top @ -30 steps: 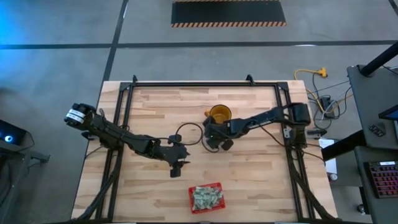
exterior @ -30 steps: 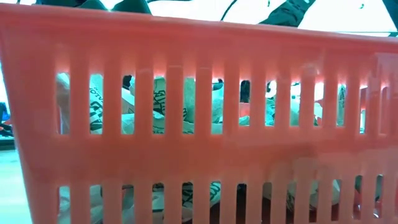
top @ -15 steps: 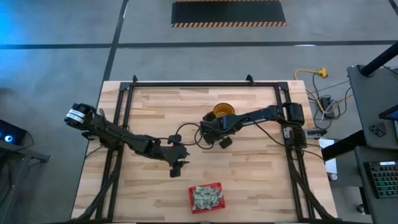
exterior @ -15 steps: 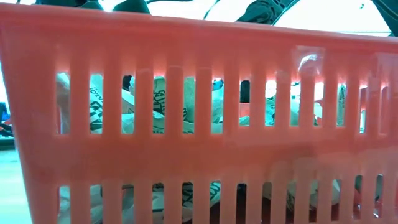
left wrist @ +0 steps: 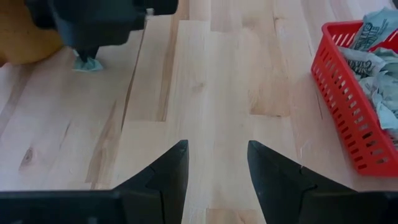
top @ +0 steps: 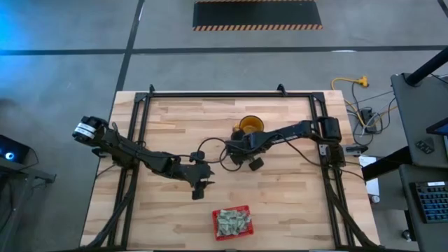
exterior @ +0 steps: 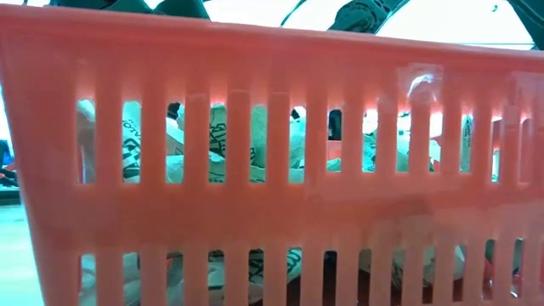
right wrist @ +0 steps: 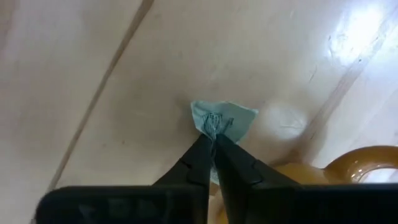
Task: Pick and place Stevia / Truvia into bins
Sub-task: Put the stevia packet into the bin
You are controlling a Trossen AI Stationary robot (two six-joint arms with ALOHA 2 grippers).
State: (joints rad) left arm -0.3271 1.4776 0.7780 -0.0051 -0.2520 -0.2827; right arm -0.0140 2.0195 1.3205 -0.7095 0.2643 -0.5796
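Table (top: 280, 189): pale wood planks with light tan grain, framed by black rails. Basket (top: 232, 222): bright red in the high view, salmon-pink seen through its slotted wall in the low view. Packets in the basket (exterior: 212, 140): pale green and white with dark green print. Single packet on the table (right wrist: 222, 119): pale blue-green. Mug (top: 249, 125): translucent yellow-amber. Both arms: dark, nearly black. Floor mat (top: 257, 14): black with orange-striped edge.

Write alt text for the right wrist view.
The right hand is shut, pinching a pale green packet against the wooden table. Part of a yellow-amber mug shows close beside it.
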